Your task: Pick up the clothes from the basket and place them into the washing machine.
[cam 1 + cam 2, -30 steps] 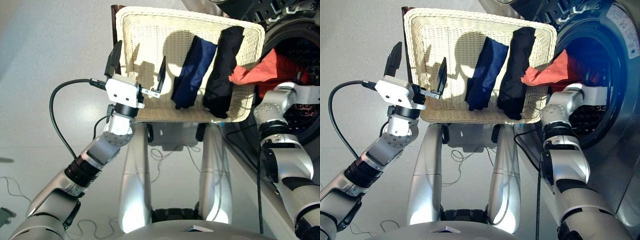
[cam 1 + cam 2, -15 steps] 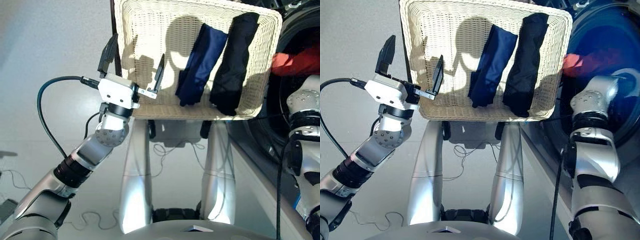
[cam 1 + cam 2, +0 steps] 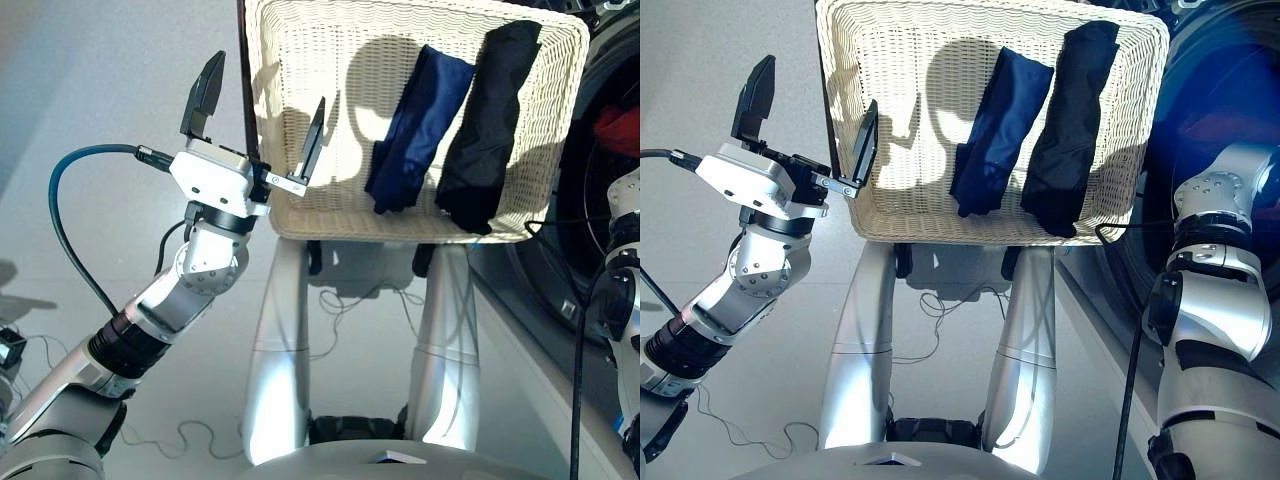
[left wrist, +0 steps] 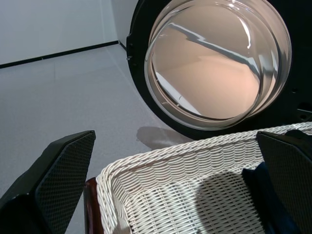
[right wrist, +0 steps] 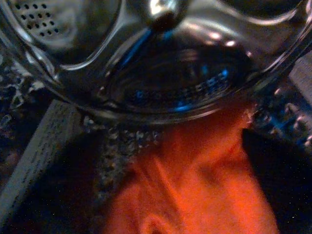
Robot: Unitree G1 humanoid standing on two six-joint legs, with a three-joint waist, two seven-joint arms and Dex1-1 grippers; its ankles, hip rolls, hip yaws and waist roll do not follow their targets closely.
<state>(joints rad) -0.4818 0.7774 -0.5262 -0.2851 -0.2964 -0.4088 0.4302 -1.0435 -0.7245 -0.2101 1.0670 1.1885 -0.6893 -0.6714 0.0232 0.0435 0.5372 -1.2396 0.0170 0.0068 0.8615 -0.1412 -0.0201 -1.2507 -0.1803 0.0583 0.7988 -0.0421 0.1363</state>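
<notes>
Coral-red garment (image 5: 195, 190) fills lower middle of view, folds running lengthwise; perforated metal drum (image 5: 58, 39) curves above and around it, shiny, with blue reflections; small holes visible on drum wall at one upper corner; cloth lies against drum surface; dark areas flank cloth on both sides; these are the gripper fingers.

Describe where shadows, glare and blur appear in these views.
Left eye view: hard sunlight throws gripper-shaped shadows on the basket floor. Right eye view: blue glare veils the washing machine. Right wrist view: the red garment is blurred.
</notes>
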